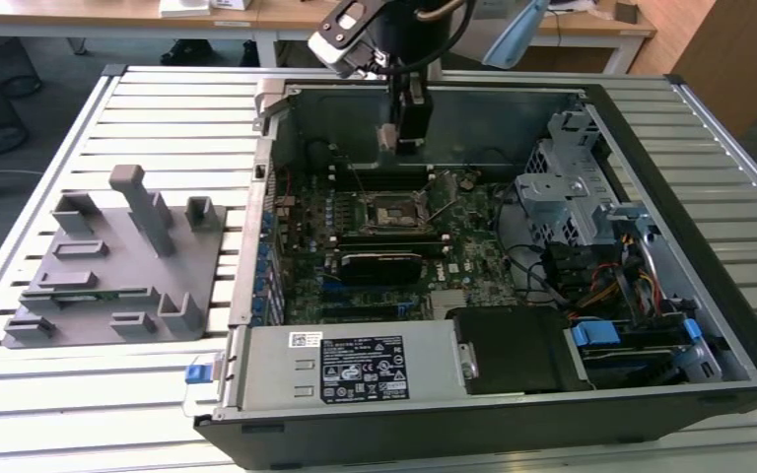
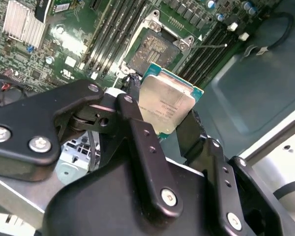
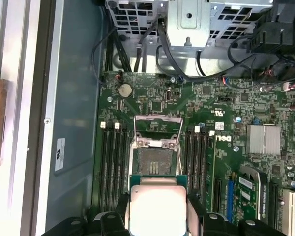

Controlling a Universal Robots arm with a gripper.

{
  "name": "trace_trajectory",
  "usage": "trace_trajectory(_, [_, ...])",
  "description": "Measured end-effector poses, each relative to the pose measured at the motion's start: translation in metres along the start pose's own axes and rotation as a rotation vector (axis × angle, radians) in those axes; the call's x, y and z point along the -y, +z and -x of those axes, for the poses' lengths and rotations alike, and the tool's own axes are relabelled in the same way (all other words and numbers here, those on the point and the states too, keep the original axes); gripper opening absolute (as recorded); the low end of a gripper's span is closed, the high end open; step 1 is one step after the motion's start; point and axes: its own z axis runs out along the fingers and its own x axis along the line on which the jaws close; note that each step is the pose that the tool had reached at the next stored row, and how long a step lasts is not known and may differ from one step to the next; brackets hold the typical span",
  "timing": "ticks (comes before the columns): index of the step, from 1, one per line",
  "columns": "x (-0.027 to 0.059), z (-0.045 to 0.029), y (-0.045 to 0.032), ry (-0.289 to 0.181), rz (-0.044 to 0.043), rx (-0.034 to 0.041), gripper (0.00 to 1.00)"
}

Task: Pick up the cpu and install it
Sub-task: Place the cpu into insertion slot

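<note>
The cpu, a small square chip with a pale silver top and green edge, sits between the black fingers of my gripper, which is shut on it. In the first wrist view the cpu hangs just short of the open dark socket, whose metal frame is flipped up. In the exterior view my gripper hovers inside the open computer case, above the motherboard and behind the socket. The second wrist view has the socket beyond the chip, between rows of memory slots.
The open case lies on a slatted metal table. A grey plastic fixture stands at the exterior view's left. Inside the case are a drive cage, cables, a black box and a finned heatsink.
</note>
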Motion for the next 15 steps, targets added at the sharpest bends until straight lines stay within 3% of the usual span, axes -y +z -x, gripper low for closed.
trace_trajectory(6, [-0.0001, 0.0003, 0.0104, 0.0, -0.0011, -0.0001, 0.54])
trace_trajectory(11, [-0.0001, 0.0003, 0.0118, 0.0, -0.0012, -0.0001, 0.54])
trace_trajectory(15, [0.0001, -0.0001, 0.0185, -0.003, -0.0012, -0.0001, 0.54])
